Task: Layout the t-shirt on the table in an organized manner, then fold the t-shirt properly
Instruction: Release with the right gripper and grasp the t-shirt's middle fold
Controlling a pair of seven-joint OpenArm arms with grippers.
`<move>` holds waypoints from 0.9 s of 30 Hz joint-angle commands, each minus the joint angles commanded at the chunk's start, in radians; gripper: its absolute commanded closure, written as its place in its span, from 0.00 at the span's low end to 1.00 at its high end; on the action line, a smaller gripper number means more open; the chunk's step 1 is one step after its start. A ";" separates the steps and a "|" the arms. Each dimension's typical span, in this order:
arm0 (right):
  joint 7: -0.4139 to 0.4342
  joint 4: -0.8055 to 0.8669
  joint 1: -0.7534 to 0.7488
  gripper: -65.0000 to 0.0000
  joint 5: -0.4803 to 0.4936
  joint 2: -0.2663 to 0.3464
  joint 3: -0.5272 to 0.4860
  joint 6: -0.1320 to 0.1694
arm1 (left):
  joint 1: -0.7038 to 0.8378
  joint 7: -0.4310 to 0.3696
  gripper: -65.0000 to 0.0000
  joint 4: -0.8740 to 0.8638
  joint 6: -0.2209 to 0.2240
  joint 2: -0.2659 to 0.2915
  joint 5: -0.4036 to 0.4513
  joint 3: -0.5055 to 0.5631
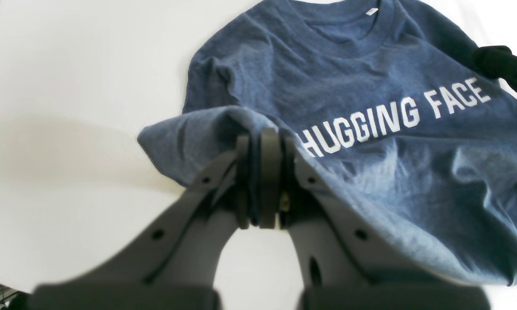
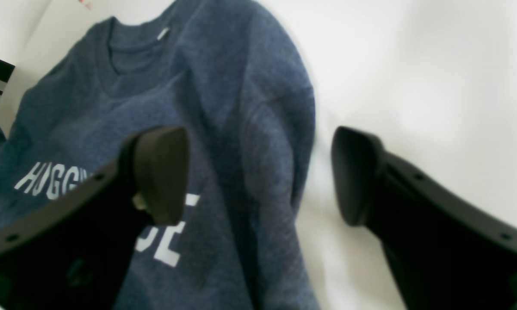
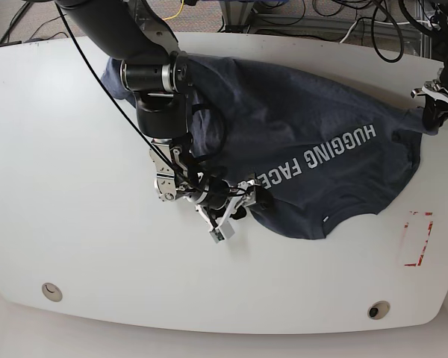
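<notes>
With the t-shirt (image 1: 370,142) clenched only by the left gripper (image 1: 264,172) (the right gripper (image 2: 258,172) gapes empty), lopsided bunching could be caused.

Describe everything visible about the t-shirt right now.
The t-shirt is dark navy-blue, soft and wrinkled, with white HUGGING FACE lettering and a ribbed collar bearing a small white tag. It lies face up on the table, partly spread. The left gripper pinches a raised fold at one sleeve; the right gripper hangs open over the opposite edge.
</notes>
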 joint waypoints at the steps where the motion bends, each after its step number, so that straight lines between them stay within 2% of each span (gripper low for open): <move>1: -0.002 0.002 -0.005 0.31 0.000 0.000 -0.018 0.000 | 0.000 0.000 1.00 0.000 0.000 0.000 0.000 0.000; 6: -0.002 0.003 -0.017 0.35 0.000 0.000 -0.072 0.000 | 0.000 0.000 1.00 0.000 0.000 0.000 0.000 0.000; 9: 0.000 0.018 -0.029 0.52 0.000 0.000 -0.080 0.000 | 0.000 0.000 1.00 0.000 0.000 0.000 0.000 0.000; 12: 0.000 0.054 -0.038 0.74 0.000 0.000 -0.080 0.000 | 0.000 0.000 1.00 0.000 0.000 0.000 0.000 0.002; 16: -0.002 0.103 -0.055 0.93 0.000 0.000 -0.080 0.000 | 0.000 0.000 1.00 0.000 0.000 0.000 0.000 0.002; 23: -0.038 0.161 -0.058 0.96 0.000 0.000 -0.078 0.000 | 0.000 0.000 1.00 0.000 0.000 0.000 0.000 0.002; 27: -0.068 0.221 -0.060 0.96 0.000 0.000 -0.038 0.000 | 0.000 0.000 1.00 0.000 0.000 0.000 0.002 0.015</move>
